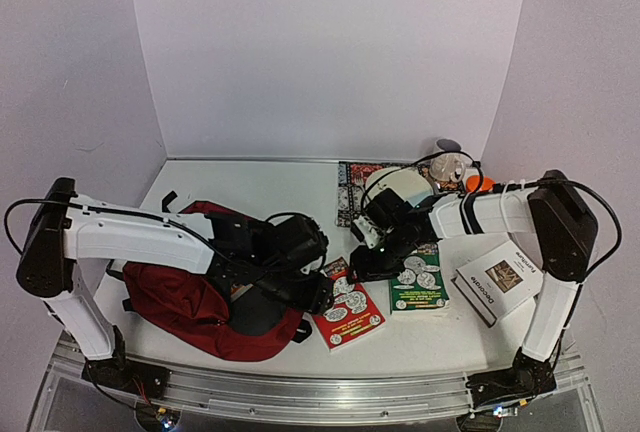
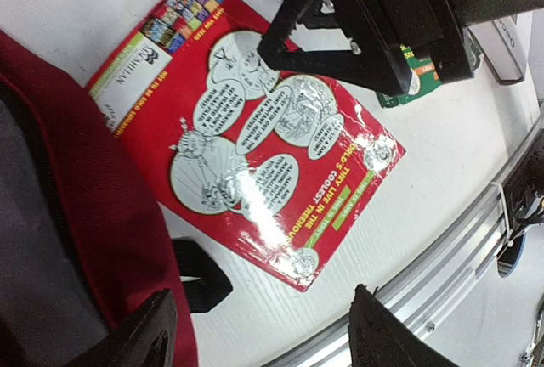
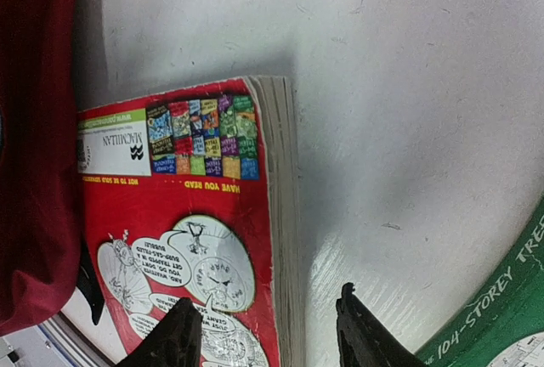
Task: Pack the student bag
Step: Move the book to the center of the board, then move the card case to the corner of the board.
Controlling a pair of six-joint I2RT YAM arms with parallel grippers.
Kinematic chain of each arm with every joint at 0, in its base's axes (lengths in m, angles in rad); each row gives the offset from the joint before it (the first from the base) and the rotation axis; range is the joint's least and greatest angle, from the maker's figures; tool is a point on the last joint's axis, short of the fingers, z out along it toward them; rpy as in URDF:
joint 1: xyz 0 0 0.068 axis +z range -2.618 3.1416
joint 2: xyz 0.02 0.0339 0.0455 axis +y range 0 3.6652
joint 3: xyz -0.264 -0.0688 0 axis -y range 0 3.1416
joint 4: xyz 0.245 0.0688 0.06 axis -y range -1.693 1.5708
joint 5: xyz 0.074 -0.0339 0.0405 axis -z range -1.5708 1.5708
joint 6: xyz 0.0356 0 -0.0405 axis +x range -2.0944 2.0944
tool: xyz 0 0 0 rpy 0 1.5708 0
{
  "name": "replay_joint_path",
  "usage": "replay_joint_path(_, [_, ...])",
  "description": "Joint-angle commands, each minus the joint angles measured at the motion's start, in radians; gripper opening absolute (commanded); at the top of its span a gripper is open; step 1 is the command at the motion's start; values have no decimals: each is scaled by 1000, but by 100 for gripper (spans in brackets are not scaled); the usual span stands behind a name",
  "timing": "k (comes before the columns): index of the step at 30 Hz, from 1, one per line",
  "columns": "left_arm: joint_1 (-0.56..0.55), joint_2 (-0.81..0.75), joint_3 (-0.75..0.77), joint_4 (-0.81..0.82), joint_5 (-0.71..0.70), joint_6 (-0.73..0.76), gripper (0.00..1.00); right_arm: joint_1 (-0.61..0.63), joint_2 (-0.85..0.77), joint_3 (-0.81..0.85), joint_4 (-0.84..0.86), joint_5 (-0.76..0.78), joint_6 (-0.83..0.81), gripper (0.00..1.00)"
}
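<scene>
The student bag [image 1: 190, 297] is a dark red backpack lying at the left of the table, with its black lining showing. A red book [image 1: 350, 314] lies flat just right of it. My left gripper [image 1: 322, 297] reaches across the bag to the book's left side. In the left wrist view it [image 2: 268, 337] stands open over bare table, just short of the near corner of the red book [image 2: 255, 129], holding nothing. My right gripper [image 3: 268, 329] is open, its jaws astride the page edge of the red book [image 3: 187, 214] at its far end.
A green book [image 1: 418, 280] lies right of the red one and a white book [image 1: 497, 280] further right. A patterned mat, a white round thing [image 1: 400, 184] and an orange thing [image 1: 478, 183] sit at the back. A metal rail [image 2: 459, 248] lines the front edge.
</scene>
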Motion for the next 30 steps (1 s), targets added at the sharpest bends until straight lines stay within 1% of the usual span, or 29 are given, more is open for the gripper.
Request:
replay_joint_path(1, [-11, 60, 38, 51, 63, -10, 68, -3, 12, 15, -47, -13, -20, 54])
replay_joint_path(5, [-10, 108, 32, 69, 62, -9, 60, -1, 14, 14, -47, -18, -22, 55])
replay_joint_path(9, [-4, 157, 40, 78, 66, -3, 56, -2, 20, 16, -45, -34, -20, 56])
replay_joint_path(18, [78, 210, -32, 117, 65, -10, 54, 0, 26, 8, -29, -70, -8, 59])
replay_joint_path(24, [174, 216, -95, 188, 112, -6, 52, 10, 38, -5, -9, -98, 6, 60])
replay_joint_path(30, [239, 217, -110, 196, 97, 20, 52, 20, 31, -28, 30, -125, 37, 60])
